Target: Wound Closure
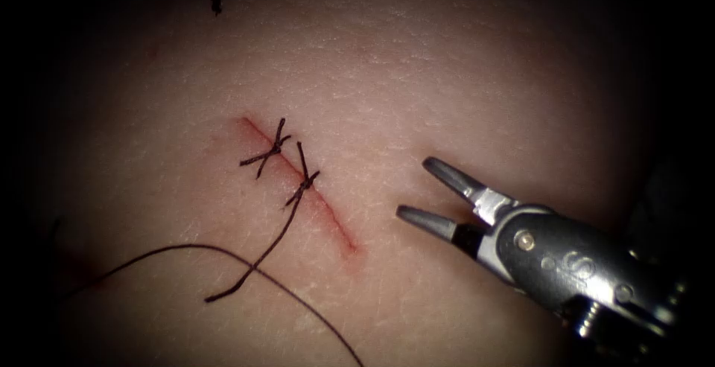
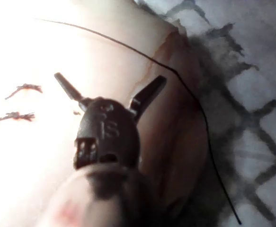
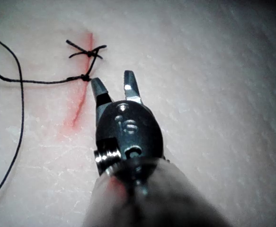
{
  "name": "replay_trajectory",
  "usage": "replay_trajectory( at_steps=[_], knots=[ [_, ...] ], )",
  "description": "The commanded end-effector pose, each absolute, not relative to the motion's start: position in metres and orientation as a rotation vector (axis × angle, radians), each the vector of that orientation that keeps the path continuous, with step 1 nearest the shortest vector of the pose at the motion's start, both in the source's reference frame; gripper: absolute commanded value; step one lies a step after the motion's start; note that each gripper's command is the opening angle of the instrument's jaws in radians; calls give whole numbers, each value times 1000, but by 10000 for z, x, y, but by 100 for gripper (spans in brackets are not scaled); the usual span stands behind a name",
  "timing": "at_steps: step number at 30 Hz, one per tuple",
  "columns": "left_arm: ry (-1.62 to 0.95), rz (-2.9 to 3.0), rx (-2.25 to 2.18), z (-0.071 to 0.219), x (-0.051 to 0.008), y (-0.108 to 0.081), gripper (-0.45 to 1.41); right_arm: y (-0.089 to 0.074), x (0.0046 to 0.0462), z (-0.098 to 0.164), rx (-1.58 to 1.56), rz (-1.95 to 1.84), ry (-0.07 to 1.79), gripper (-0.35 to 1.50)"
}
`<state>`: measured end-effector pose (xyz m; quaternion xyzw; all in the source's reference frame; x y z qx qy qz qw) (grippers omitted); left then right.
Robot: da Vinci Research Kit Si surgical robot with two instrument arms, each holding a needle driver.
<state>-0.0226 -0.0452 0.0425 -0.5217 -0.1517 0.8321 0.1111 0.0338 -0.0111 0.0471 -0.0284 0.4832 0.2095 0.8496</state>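
- Tissue (image 1: pixel 462 69): pale, with a slanted cut (image 1: pixel 328 218) edged in red fluid (image 1: pixel 350 249), heaviest at the cut's near end.
- Two knots sit across the cut: the far knot (image 1: pixel 274 147) with short cut ends splayed to both sides, and the near knot (image 1: pixel 304 183) just beyond it along the cut.
- Thread (image 1: pixel 253 266): a long tail runs from the near knot out to the left side of the cut and lies loose on the tissue, where it crosses a second long strand curving over the surface.
- Right tool (image 1: pixel 426 192): on the right side of the cut, near it but apart. Jaws spread wide, holding nothing. In the right wrist view the right tool's tips (image 3: pixel 113 84) sit just beside the near knot, not touching the thread.
- Left tool (image 2: pixel 110 90): seen in the left wrist view, jaws spread wide apart, holding nothing. It hangs over the tissue with the two knots off to one side of it and a strand of thread (image 2: pixel 194 101) passing beyond the jaws without touching them.
- Needle: cannot tell where it lies; neither tool grips it and it is not seen in the tissue at the cut.
- Small dark fleck (image 1: pixel 217 1) on the tissue, well apart from the cut, on its far left side.
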Motion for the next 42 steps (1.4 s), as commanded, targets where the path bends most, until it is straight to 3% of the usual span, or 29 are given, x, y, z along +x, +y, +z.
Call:
replay_trajectory(
  at_steps=[1,2,3,4,5,10,11,17,42],
  knots=[
    [-431,2437,-1509,433,-223,-457,123,-121,354,477,-37,426,1011,34],
    [-396,2437,-1476,438,-218,-447,120,-129,362,479,-2,402,1007,-1],
    [-396,2437,-1476,438,-218,-447,120,-129,362,479,-2,402,1007,-1],
    [-382,2436,-1462,441,-216,-442,118,-133,366,480,11,388,1004,-30],
    [-368,2426,-1442,446,-213,-436,116,-137,370,482,20,376,1001,-35],
    [-299,2372,-1409,463,-202,-412,106,-159,396,504,26,334,974,-35],
    [-266,2338,-1412,466,-195,-399,96,-165,407,517,15,327,959,-35],
    [-108,2216,-1418,466,-172,-349,78,-174,434,544,-21,324,937,-35],
    [80,2115,-1298,473,-138,-257,78,-255,496,528,153,247,978,-35]
  ],
)
